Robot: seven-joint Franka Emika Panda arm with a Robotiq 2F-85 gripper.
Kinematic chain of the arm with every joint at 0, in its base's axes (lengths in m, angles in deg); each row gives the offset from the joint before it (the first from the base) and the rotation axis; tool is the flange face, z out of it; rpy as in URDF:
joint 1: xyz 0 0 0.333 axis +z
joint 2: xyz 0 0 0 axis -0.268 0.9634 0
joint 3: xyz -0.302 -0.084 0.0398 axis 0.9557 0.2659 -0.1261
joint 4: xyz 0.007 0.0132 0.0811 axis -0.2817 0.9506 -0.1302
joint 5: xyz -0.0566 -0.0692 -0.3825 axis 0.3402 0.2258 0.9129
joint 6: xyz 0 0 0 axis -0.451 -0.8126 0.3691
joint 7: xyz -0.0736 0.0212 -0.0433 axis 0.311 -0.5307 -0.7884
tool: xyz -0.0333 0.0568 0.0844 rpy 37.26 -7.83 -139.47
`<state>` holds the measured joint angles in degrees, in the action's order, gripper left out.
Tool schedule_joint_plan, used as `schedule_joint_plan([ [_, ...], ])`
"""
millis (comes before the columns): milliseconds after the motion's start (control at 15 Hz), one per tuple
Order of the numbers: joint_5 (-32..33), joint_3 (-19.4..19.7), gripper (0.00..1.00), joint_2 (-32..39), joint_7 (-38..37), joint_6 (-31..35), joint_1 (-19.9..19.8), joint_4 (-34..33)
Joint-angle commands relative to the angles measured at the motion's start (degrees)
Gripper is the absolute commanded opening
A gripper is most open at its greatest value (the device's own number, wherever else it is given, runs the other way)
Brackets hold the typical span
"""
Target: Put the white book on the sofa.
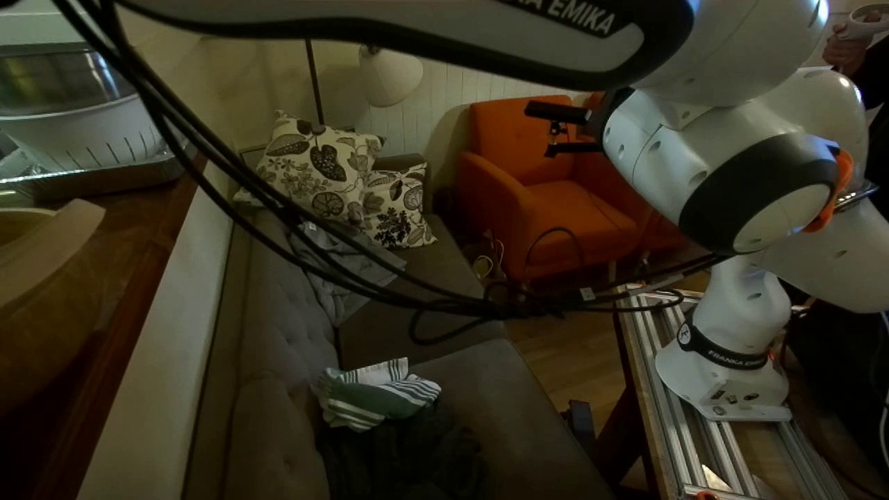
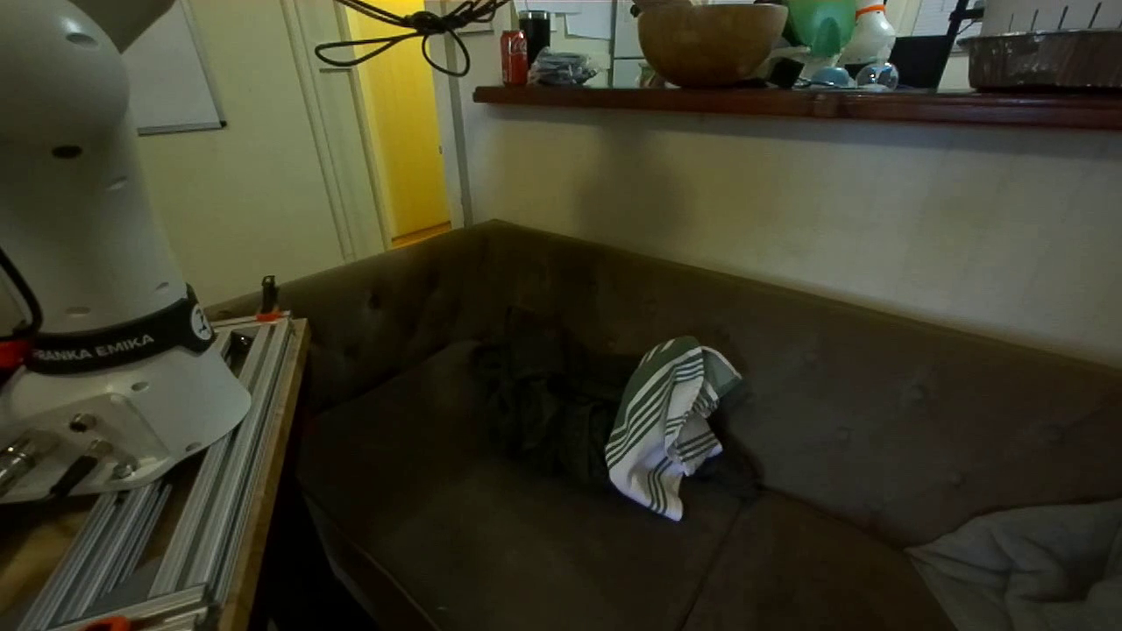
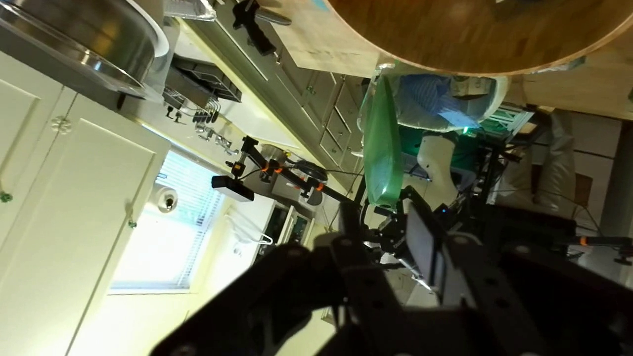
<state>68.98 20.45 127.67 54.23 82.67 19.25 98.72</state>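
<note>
Main risk: no white book showed in any view, so reaching for it would've been guesswork. My gripper (image 3: 381,213) had its fingers apart, nothing evident between them. In the wrist view a green object (image 3: 383,148) showed past the tips, a wooden bowl (image 3: 484,42) near it; a careless push forward could've knocked either (depth was hard to judge there). Cables (image 1: 514,309) hung slack in front of the sofa (image 1: 500,389) in an exterior view, a likely snag if I swung down. Striped towel (image 2: 666,429) and dark cloth (image 2: 552,412) lay on the sofa, so a book set there might've tilted or slid. Book relative to gripper: couldn't tell; not visible in my grip.
</note>
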Motion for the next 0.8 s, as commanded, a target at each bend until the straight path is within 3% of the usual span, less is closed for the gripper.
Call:
schedule_joint_plan([
  [0, -2.04, -3.19, 0.64, -1.04, 2.81, -0.91, -0.35, 0.00],
  [333, -10.07, -13.05, 0.98, -4.82, 18.60, -4.26, -1.73, 1.64],
  [533, -12.44, -16.21, 1.00, -7.37, 27.07, -11.10, -2.52, 2.91],
  [733, -11.12, -16.24, 1.00, -9.38, 33.74, -19.77, -3.09, 3.82],
])
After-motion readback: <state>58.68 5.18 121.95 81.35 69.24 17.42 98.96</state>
